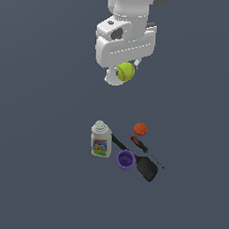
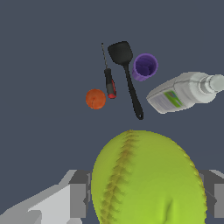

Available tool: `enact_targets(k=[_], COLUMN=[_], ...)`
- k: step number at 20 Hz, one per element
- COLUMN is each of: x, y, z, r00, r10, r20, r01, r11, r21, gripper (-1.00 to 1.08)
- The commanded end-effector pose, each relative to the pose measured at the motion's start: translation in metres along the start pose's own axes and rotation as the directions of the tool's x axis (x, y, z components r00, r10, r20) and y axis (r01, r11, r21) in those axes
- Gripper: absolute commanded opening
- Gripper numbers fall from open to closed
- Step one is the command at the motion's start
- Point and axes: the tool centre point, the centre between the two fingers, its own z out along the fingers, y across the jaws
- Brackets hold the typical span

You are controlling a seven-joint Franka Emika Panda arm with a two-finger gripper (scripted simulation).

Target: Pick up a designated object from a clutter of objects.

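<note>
The gripper [image 1: 125,74] is clamped on the yellow-green ball [image 1: 126,71], holding it high above the worktop, well clear of the other things. Below are a white bottle [image 1: 101,139] standing upright, an orange ball [image 1: 140,129], a screwdriver [image 1: 142,146] and a black spatula [image 1: 143,166]. The purple cup [image 1: 125,160] (seen from above in the wrist view) holds nothing visible.

The exterior view looks down from a distance, taking in the arm above and the clutter below. The wrist view faces downward from the arm, very close to the ball [image 2: 148,179]. Both share the bottle [image 1: 101,140], cup [image 1: 125,160] and spatula [image 1: 141,165].
</note>
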Motion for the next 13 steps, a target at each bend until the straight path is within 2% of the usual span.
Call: enact_targets(k=[1,7,13], x=[0.005,0.012,0.015], y=[-0.002,-0.005,-0.005], z=[-0.016,-0.040,-0.047], r00=[1.000,1.000,1.000], r10=[0.000,0.000,0.000], r20=[-0.001,-0.001,-0.001], r01=[0.000,0.000,0.000], r11=[1.000,1.000,1.000], r21=[0.000,0.001,0.001], gripper=[-1.00,-1.00,-1.00])
